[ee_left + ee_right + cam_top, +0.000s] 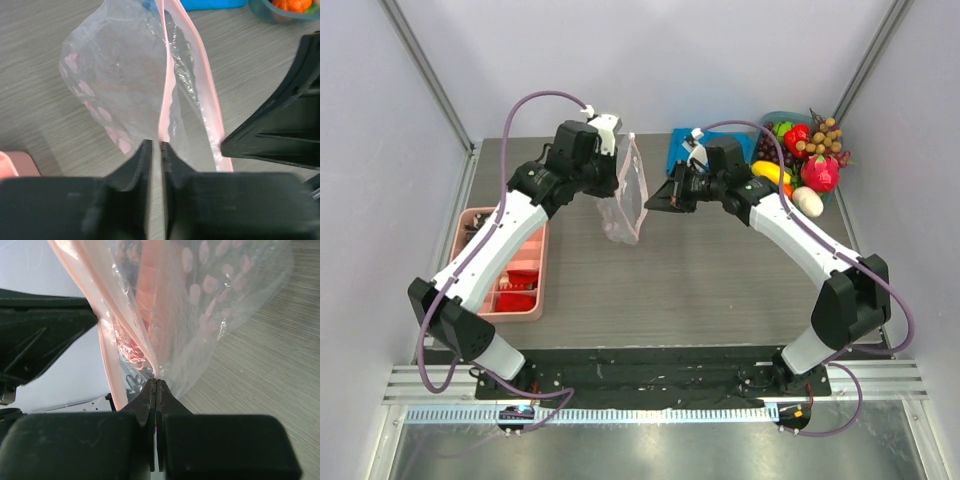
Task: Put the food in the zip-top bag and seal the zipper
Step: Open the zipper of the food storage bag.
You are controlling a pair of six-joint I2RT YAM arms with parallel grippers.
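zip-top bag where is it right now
In the top view the zip-top bag is held upright near the middle of the table, pinched between the left end effector and the right end effector.

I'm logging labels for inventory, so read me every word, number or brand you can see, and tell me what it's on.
No text can be read.
The bag carries only pink dots, no letters.
The pale strip at the bottom of the top view has fine marks, too small to read.

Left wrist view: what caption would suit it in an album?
Left gripper pinches one zipper lip of the clear zip-top bag, its mouth parted.
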